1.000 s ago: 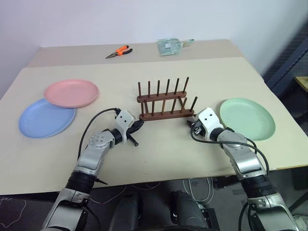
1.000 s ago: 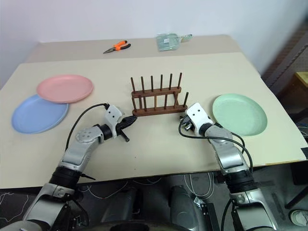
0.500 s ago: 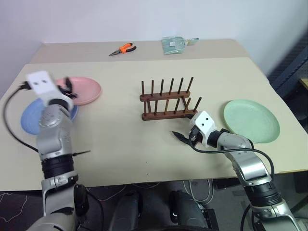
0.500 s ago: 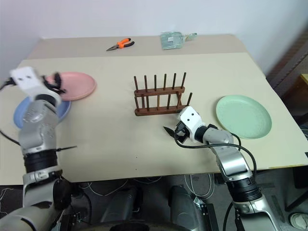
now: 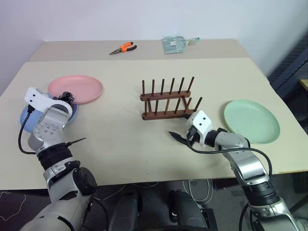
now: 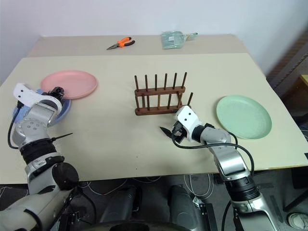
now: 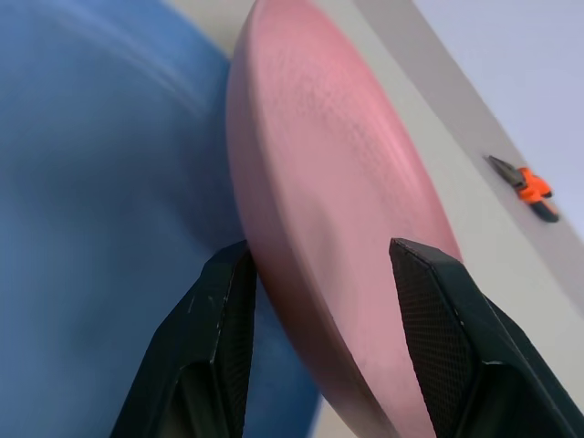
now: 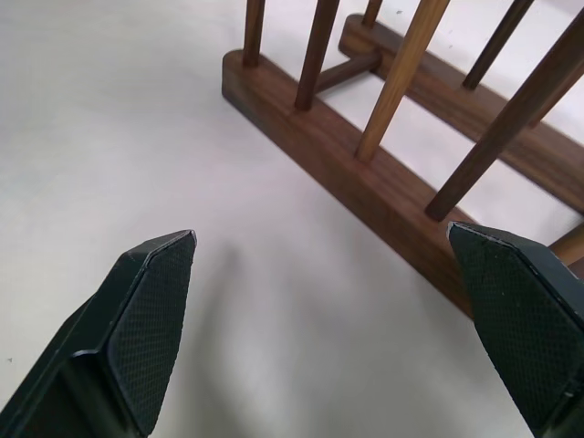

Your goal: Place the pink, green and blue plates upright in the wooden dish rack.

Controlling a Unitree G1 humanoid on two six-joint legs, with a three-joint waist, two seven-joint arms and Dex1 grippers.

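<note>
The pink plate [image 5: 77, 88] lies flat at the table's left, its near rim overlapping the blue plate [image 7: 91, 182], which my left arm mostly hides. My left gripper [image 5: 67, 98] is open, and its two fingers [image 7: 219, 319] straddle the pink plate's near rim, one below and one above. The wooden dish rack [image 5: 168, 103] stands empty at the middle. Flat on the right lies the green plate [image 5: 251, 120]. My right gripper [image 5: 181, 136] hovers wide open just in front of the rack's near right end [image 8: 365, 182], holding nothing.
Orange-handled pliers [image 5: 122, 48] and a clear packet [image 5: 175, 44] lie at the table's far edge. The table's right edge runs close past the green plate. Bare tabletop [image 5: 120, 130] stretches in front of the rack and between it and the left plates.
My left arm swung from the rack's near left end out to the plates on the left, and its gripper opened around the pink plate's rim. My right gripper drew back from the rack and opened wide.
</note>
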